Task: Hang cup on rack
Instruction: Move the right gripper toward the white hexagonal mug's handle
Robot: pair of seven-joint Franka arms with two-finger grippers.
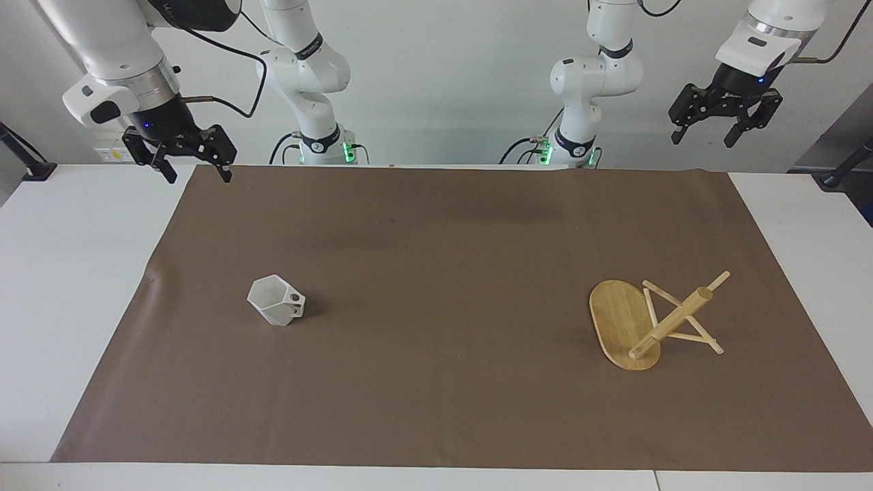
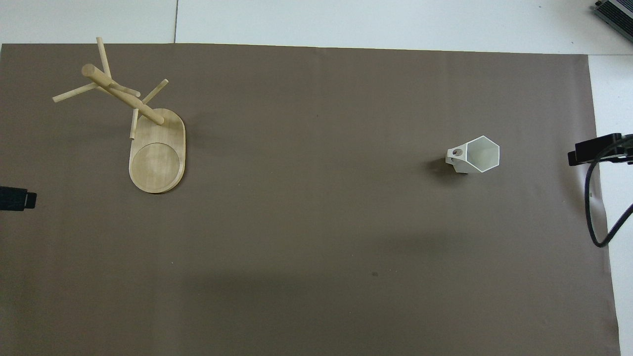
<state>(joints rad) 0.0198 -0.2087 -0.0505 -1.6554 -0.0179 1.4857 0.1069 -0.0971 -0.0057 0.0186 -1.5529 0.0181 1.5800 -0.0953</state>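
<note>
The white faceted cup (image 1: 276, 301) stands upright on the brown mat (image 1: 443, 273) toward the right arm's end, its pierced handle pointing toward the left arm's end; it also shows in the overhead view (image 2: 475, 155). The bamboo rack (image 1: 648, 320) stands on its oval base toward the left arm's end, pegs bare; it also shows in the overhead view (image 2: 138, 123). My right gripper (image 1: 196, 174) is open and empty, raised over the mat's edge at the right arm's end, apart from the cup. My left gripper (image 1: 702, 138) is open and empty, raised high, waiting.
The mat covers most of the white table (image 1: 61, 273). A black cable (image 2: 596, 207) hangs from the right arm by the mat's edge. Only the gripper tips show in the overhead view: right (image 2: 593, 151), left (image 2: 17, 199).
</note>
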